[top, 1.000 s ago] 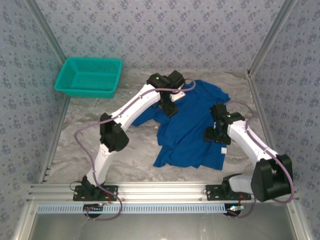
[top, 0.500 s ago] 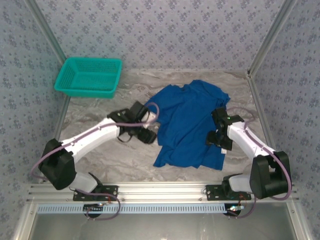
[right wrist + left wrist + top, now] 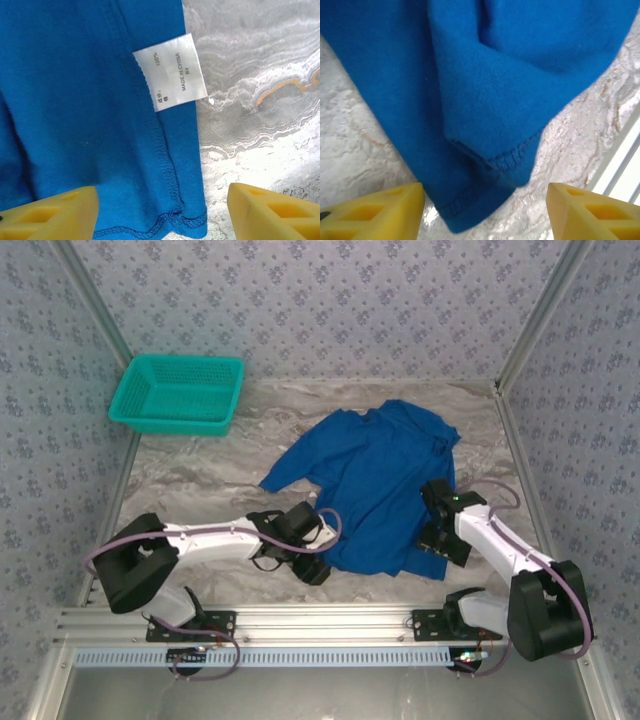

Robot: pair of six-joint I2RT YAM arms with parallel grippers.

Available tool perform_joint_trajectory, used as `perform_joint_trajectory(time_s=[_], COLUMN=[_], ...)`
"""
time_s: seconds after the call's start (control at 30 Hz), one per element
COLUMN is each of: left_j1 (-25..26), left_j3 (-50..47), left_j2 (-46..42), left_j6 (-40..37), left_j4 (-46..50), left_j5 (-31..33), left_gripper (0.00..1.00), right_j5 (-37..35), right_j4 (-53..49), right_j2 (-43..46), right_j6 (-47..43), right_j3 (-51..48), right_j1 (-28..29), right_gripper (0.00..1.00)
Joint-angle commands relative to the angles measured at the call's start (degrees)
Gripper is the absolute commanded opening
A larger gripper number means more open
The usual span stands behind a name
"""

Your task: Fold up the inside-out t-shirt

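Your left gripper (image 3: 484, 202) stands spread over the near-left hem corner of the shirt (image 3: 375, 475). Your right gripper (image 3: 162, 202) is likewise spread, over the near-right hem beside the white label (image 3: 170, 72). The shirt lies spread out on the table (image 3: 190, 480).

Left wrist cam: left tool (image 3: 482, 212) fingers (image 3: 375, 212) are cut off by the bottom edge, and the t-shirt (image 3: 485, 100) runs out past the top and left edges, with the hem corner a bit soft. Right wrist cam: same crop on the right tool (image 3: 160, 212), and the fine print on the label (image 3: 171, 71) beside "MADE IN CHINA" is too small to read. From above, both tools' tips are too small to make out, and the right arm (image 3: 495, 535) covers part of the shirt's right edge.
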State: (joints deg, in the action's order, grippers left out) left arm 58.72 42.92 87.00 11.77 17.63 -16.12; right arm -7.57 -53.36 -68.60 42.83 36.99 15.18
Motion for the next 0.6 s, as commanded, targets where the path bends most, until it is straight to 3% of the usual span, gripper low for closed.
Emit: perform_joint_trajectory(time_s=[0.0, 0.13, 0.27, 0.57], left_j1=[1.29, 1.49, 1.49, 1.02], left_j3=[-1.51, -1.91, -2.33, -3.49], left_j2=[1.56, 2.84, 3.14, 2.65], left_j6=[0.88, 1.46, 2.41, 4.31], left_j4=[-3.95, -4.92, -6.43, -9.6], left_j5=[-1.7, -1.8, -1.46, 1.45], left_gripper=[0.61, 0.49, 0.38, 0.17], right_j5=[0.6, 1.95, 7.18, 15.66], right_j4=[-0.77, -1.24, -2.07, 4.25], right_j2=[-0.36, -0.55, -6.77, -13.74], right_j6=[4.05, 3.3, 0.01, -6.2], right_j3=[-1.91, -1.39, 1.14, 1.29], right_j1=[0.85, 1.43, -0.61, -6.54], right_gripper=[0.66, 0.56, 0.45, 0.4])
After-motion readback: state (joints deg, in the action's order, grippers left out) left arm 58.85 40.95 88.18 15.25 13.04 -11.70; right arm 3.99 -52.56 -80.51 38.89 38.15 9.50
